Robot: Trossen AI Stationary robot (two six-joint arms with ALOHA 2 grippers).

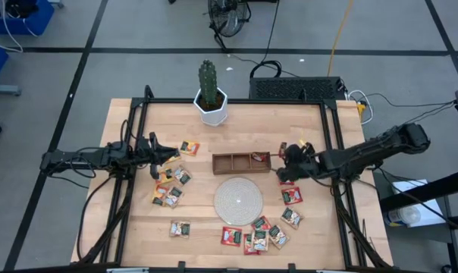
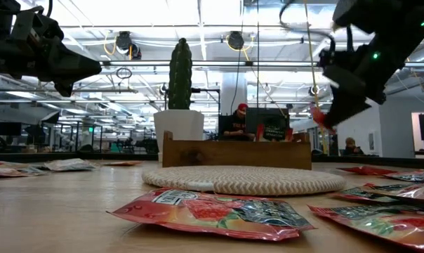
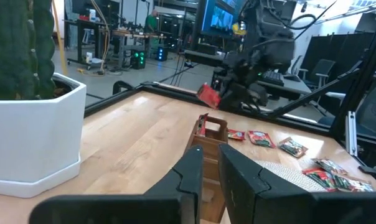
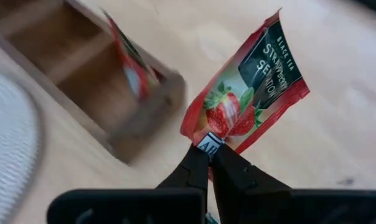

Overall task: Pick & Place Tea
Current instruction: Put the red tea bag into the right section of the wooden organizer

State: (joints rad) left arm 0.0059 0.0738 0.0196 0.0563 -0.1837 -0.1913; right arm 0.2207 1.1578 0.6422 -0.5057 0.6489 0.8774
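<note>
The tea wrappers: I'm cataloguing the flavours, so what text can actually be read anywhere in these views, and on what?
"BLACK TEA", then "STRAWBE..." and "SENSATION", partly cut off: on the red sachet pinched by the shut right gripper.
Print on the sachet standing in the wooden tray: blurred, unreadable.
Print on the sachets lying on the table: too small or blurred to read.
No other legible signs or numbers, except "AH" on the held sachet's white label.

Beyond the potted cactus [image 2: 180, 74] I see ceiling light strips [image 2: 198, 28], a seated person [image 2: 236, 123] at monitors, and grey floor [image 1: 138, 68] behind it.
</note>
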